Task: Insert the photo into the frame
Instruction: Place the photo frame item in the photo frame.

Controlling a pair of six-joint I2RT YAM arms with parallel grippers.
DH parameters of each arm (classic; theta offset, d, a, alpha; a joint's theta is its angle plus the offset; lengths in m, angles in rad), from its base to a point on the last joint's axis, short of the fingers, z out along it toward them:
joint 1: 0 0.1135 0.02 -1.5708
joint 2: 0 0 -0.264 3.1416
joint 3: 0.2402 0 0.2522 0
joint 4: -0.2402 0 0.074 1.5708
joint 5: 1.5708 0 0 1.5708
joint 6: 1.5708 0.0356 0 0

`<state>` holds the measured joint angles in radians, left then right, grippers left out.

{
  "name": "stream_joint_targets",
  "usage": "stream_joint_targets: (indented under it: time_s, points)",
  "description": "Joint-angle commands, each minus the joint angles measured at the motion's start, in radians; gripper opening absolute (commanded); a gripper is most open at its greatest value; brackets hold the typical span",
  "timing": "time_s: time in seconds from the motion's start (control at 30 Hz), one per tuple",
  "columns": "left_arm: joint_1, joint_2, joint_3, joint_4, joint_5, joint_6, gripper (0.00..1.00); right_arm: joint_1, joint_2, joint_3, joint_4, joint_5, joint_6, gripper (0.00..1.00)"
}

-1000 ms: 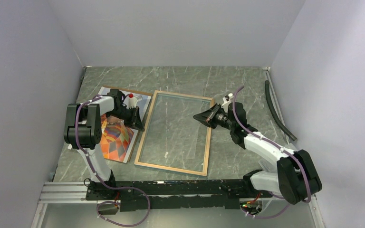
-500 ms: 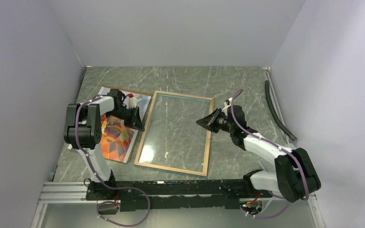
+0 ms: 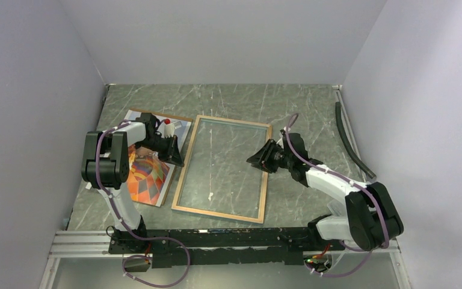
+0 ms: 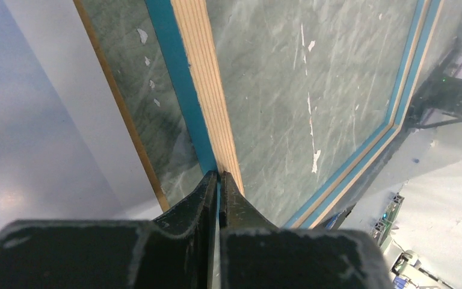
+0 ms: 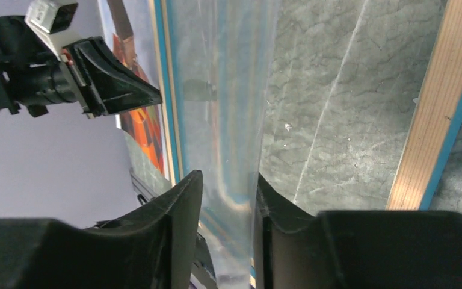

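Pinching the frame point(image 3: 216, 214) by its left rim, seemingly, left tool point(image 4: 219, 180) closed; right tool point(image 5: 227, 180) parted, clear pane still between its fingers.

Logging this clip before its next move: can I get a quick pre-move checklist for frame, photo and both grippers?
1. the frame lying wood back up: ok.
2. the photo inside frame: not ok, it lies to the left of it.
3. Photo free to lift: not ok, left arm crosses it.
4. left gripper shut at frame's rim: ok; actual hold: cannot tell.
5. right gripper open around pane: ok.
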<state>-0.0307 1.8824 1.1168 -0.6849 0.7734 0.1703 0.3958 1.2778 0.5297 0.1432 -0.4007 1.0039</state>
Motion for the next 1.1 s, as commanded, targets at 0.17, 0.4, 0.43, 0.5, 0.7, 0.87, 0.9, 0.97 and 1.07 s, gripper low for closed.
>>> stream_joint_targets:
  time_s: [0.17,0.4,0.43,0.5,0.7,0.87,0.9,0.97,1.07]
  points:
    - [-0.017,-0.001,-0.008,0.016,0.006,0.005,0.07,0.029,0.063,0.183,-0.238,0.055,-0.173,0.77]
    - [-0.017,0.002,-0.008,0.020,0.007,0.002,0.07,0.066,0.125,0.325,-0.472,0.182,-0.271,1.00]
    - [-0.017,0.002,-0.008,0.019,0.007,0.003,0.07,0.070,0.132,0.338,-0.498,0.198,-0.280,1.00]
    - [-0.017,0.000,-0.009,0.020,0.006,0.002,0.07,0.079,0.145,0.368,-0.546,0.236,-0.296,1.00]
    - [-0.017,0.000,-0.011,0.018,0.007,0.004,0.07,0.090,0.178,0.418,-0.647,0.323,-0.337,1.00]
    - [-0.015,0.001,-0.009,0.018,0.010,0.003,0.06,0.095,0.190,0.423,-0.648,0.334,-0.343,1.00]
    - [-0.015,0.001,-0.009,0.017,0.011,0.003,0.06,0.096,0.190,0.424,-0.645,0.333,-0.342,1.00]
    - [-0.015,-0.002,-0.008,0.016,0.011,0.003,0.06,0.096,0.195,0.427,-0.640,0.332,-0.342,1.00]
    - [-0.016,0.000,-0.002,0.009,0.011,0.005,0.06,0.096,0.199,0.435,-0.645,0.337,-0.343,1.00]
